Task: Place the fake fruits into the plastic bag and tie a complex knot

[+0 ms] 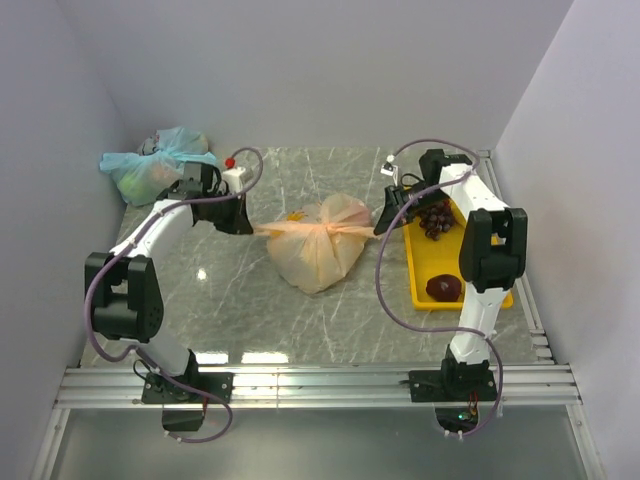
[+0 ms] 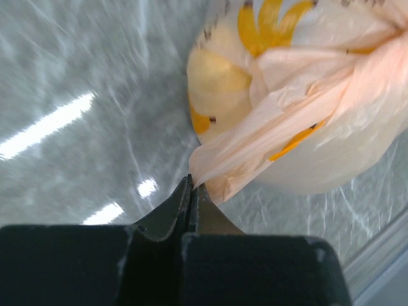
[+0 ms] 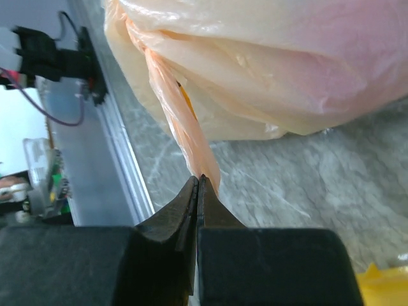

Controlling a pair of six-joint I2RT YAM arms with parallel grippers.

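The peach plastic bag (image 1: 318, 250) with yellow banana prints sits mid-table, bulging with fruit. Its two handles are stretched out sideways from a knot (image 1: 327, 229) on top. My left gripper (image 1: 248, 226) is shut on the left handle (image 2: 255, 143); it shows in the left wrist view (image 2: 191, 182). My right gripper (image 1: 383, 222) is shut on the right handle (image 3: 185, 137); it shows in the right wrist view (image 3: 199, 180). Purple grapes (image 1: 436, 216) and a dark maroon fruit (image 1: 443, 288) lie in the yellow tray (image 1: 412, 268).
A pale blue-green tied bag (image 1: 155, 165) lies at the back left corner. The yellow tray stands along the right side beside the right arm. Walls close in the left, back and right. A metal rail (image 1: 320, 385) runs along the near edge.
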